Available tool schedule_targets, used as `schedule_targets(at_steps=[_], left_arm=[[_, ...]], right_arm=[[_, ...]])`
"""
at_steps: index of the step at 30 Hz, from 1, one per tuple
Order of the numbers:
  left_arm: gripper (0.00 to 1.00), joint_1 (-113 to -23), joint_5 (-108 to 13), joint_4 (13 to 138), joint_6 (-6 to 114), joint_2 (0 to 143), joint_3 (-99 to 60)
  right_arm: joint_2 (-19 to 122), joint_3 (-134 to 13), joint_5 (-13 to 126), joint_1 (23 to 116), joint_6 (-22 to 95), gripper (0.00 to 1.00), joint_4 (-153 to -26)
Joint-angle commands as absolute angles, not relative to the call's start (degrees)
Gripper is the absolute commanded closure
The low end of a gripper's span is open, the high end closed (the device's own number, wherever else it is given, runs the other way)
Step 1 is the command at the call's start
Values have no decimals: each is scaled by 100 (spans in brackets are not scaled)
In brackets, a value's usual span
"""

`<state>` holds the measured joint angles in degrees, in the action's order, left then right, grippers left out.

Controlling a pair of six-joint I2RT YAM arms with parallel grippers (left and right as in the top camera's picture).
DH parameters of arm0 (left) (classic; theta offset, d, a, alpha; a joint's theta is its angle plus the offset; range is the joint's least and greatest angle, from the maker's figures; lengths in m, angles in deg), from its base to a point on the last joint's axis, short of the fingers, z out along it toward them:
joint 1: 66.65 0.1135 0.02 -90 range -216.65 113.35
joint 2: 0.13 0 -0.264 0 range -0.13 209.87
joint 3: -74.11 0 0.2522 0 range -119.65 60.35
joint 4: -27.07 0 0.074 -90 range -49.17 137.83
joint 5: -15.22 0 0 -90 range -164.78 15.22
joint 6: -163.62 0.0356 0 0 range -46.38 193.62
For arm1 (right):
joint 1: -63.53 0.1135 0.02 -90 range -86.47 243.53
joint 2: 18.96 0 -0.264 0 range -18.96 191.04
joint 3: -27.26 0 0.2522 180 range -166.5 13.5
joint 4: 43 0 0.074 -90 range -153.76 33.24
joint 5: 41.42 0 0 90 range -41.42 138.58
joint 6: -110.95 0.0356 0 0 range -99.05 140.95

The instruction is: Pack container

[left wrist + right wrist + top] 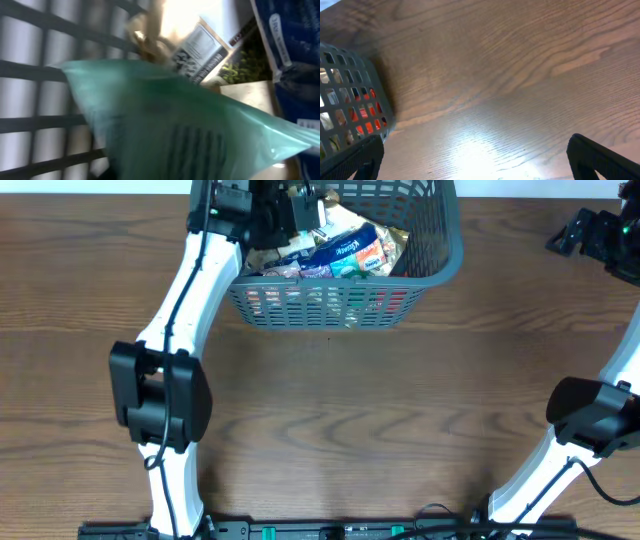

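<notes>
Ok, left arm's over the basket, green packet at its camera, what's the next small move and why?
Probably the left arm should let go, if it is holding: the green packet is low inside the container, beside its slatted wall, over the other packs.

Nothing can be read for certain. Inside the basket (330,305), a blue packet (345,252) bears white script too small to read. Nearer its slatted wall, a black-and-white label (197,52), a dark blue bag (287,45) with white lettering and a green bag (175,130) with dark print are blurred.
</notes>
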<state>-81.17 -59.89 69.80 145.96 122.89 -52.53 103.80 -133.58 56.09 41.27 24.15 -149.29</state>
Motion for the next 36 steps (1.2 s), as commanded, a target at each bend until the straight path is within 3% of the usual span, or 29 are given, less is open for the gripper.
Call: schedule_targets(at_steps=[1, 2, 8, 14, 21, 31, 36], left_arm=[[19, -8108, -5893, 7094, 14526, 12214, -5328], [2, -8108, -5895, 7144, 14526, 12217, -5328], [2, -8108, -6275, 7138, 13750, 11941, -5345], [2, -7947, -6907, 7212, 11175, 11060, -5352], [2, -7295, -6946, 8653, 9608, 9764, -5352], [1, -6854, -6924, 11175, 9335, 8724, -5273], [2, -6854, -6926, 11693, 9322, 8477, -4810]], right_arm=[[10397, -13380, 5613, 4148, 2343, 1, -14936], [10397, -13380, 5613, 4148, 2343, 1, -14933], [10397, -13380, 5615, 4175, 2236, 1, -14853], [10330, -13413, 5436, 4618, 1808, 1, -14177], [10319, -14003, 5443, 5606, 1473, 1, -13349], [9921, -14510, 5438, 6067, 2072, 1, -14579], [9678, -14482, 5355, 6011, 2142, 1, -15410]])
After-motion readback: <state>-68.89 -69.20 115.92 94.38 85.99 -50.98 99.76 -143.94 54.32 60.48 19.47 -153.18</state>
